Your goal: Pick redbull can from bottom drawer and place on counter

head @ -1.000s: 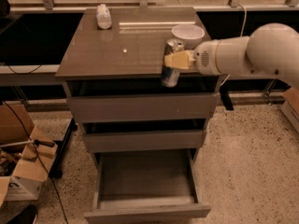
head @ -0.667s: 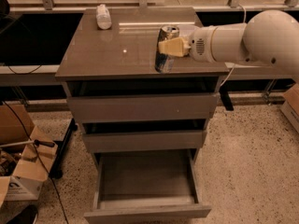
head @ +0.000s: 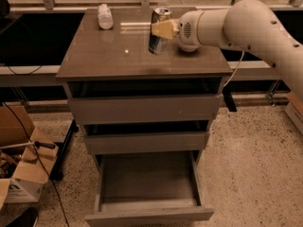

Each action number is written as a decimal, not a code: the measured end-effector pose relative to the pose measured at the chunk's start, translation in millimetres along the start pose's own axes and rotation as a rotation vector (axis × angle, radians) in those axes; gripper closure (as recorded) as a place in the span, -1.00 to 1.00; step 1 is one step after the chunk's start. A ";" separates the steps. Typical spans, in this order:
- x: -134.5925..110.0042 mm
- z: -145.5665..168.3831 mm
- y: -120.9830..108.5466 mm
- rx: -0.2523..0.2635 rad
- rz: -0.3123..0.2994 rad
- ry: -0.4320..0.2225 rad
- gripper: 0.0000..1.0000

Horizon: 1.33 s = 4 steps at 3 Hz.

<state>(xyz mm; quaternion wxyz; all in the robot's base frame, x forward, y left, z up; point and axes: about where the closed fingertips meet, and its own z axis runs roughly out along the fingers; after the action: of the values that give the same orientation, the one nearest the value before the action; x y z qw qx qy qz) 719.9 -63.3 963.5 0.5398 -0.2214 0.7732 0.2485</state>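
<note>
One camera view takes in the whole cabinet from above and in front. The gripper [head: 161,30] sits over the back middle of the counter [head: 118,56], its tan fingers [head: 165,29] pinched around the upper half of the redbull can [head: 156,44]. The can is nearly upright, with its silver top showing above the fingers and its blue and silver body below them. Its base hangs a little above the counter's surface. The white arm [head: 251,22] reaches in from the right edge of the frame, and its rounded wrist is just beside the can.

A white plastic bottle [head: 104,16] lies at the back left of the counter, well apart from the can.

Below the counter, the top drawer [head: 144,109] and middle drawer [head: 146,142] show flat fronts with dark gaps above them. The bottom drawer [head: 149,215] is pulled far out toward the camera, its inside open to view.

A cardboard box [head: 23,174] stands on the speckled floor [head: 255,174] to the left of the cabinet.
</note>
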 end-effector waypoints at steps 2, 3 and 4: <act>0.7 53.0 -37.3 0.052 -0.052 -0.032 0.98; 13.5 85.6 -60.5 0.042 -0.061 -0.020 0.55; 12.4 89.8 -64.5 0.041 -0.059 -0.025 0.08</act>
<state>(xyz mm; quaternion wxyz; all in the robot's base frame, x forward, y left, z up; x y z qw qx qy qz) 820.4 -58.4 916.0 0.5609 -0.2299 0.7645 0.2193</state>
